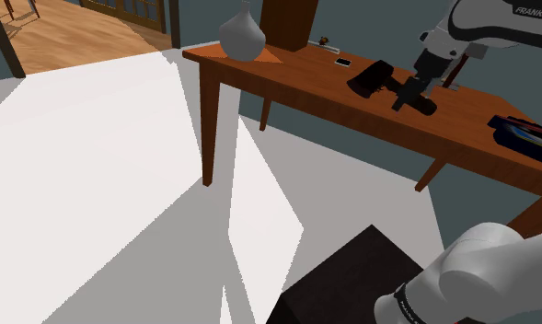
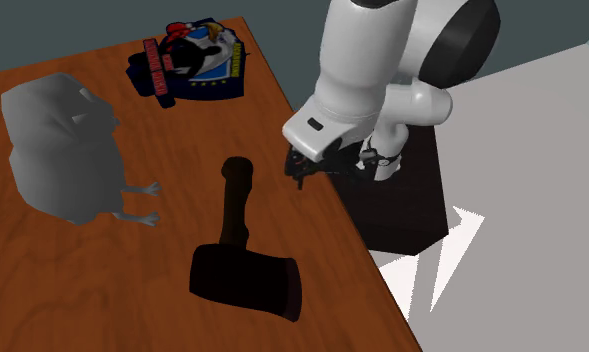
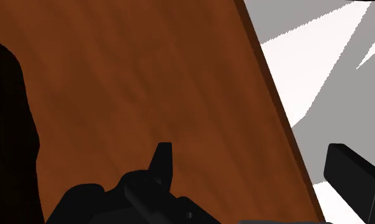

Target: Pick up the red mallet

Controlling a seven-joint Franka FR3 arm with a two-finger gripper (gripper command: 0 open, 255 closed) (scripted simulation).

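Nothing is grasped yet: the fingers (image 3: pixel 162 159) stand apart over the desk (image 3: pixel 148 76) edge, clasping nothing. The dark mallet (image 2: pixel 244 275) lies flat just beside them, untouched. Closing on it and lifting remain.

Shoulder view: we've got a reddish-brown wooden table (image 1: pixel 301 74) running from 12 toward 3 o'clock on tapered legs (image 1: pixel 207 138), with a dark teal wall (image 1: pixel 379 23) behind it. The floor (image 1: pixel 149 276) is pale grey, with bright white light patches (image 1: pixel 75 138) across 9 o'clock and a sharp wedge near 6. At 11 o'clock a dark door frame (image 1: pixel 4 46) opens onto a warm plank floor (image 1: pixel 71 37). A brown paned frame (image 1: pixel 131 9) stands at its far side; door or window, we can't tell. Second exterior view: we see the grained table top across 9 o'clock, grey floor at 3, jagged white patches at 4 and teal wall at 1.
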